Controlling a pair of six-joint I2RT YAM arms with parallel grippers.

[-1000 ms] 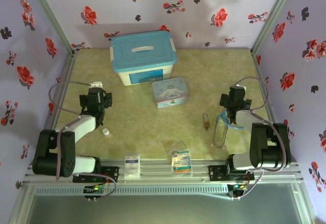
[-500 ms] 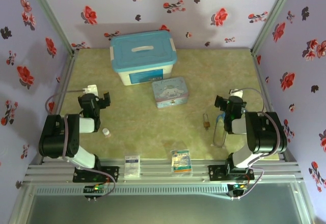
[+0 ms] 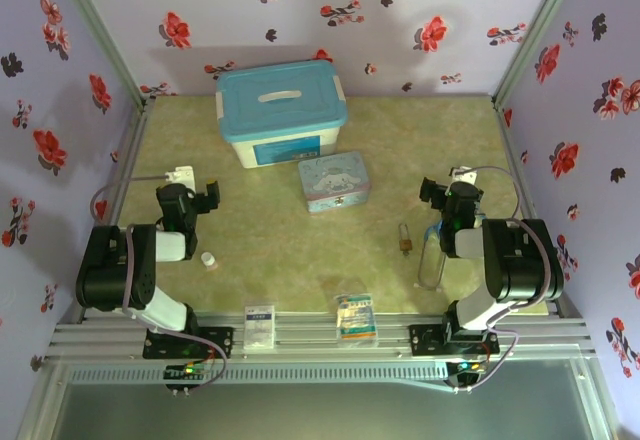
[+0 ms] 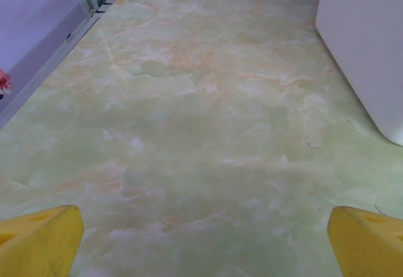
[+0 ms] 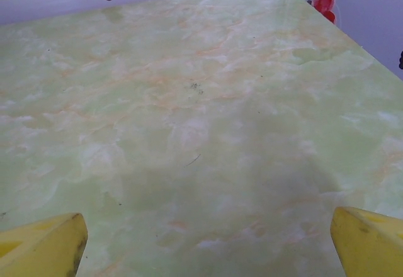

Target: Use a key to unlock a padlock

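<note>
- The padlock [image 3: 405,241] lies flat on the green marbled table [image 3: 300,260], right of centre, with its brass body nearer and its thin shackle pointing to the far side.
- The key is too small for me to tell apart from the lock in the top view.
- A clear bottle [image 3: 431,256] with a blue ring at its neck lies just to the right of the padlock, between it and my right arm's base.
- A light-blue cartoon tin [image 3: 334,182] stands left of the padlock and farther back, well apart from it.
- Behind the tin is a white storage box [image 3: 282,112] with a blue lid. Its white side fills the right edge of my left wrist view.
- A small white cylinder [image 3: 209,260] stands on the left half, close to my folded left arm.
- Two small packets [image 3: 356,317] lie at the near edge against the rail.
- My right gripper [image 5: 208,242] is released, jaws spread wide and holding nothing. Its yellow fingertips [image 5: 368,242] sit in the bottom corners of the wrist view, with bare table between them. It is beyond the bottle and to the right of the padlock, touching neither.
- My left gripper [image 4: 201,242] is also spread wide and holds nothing. Its yellow fingertips [image 4: 38,239] frame bare table.
- The left frame rail [image 4: 50,69] runs close along that side.
- Floral purple walls [image 3: 560,110] close in the left, right and far sides.
- Open marble lies between the tin, the padlock and the near rail.
</note>
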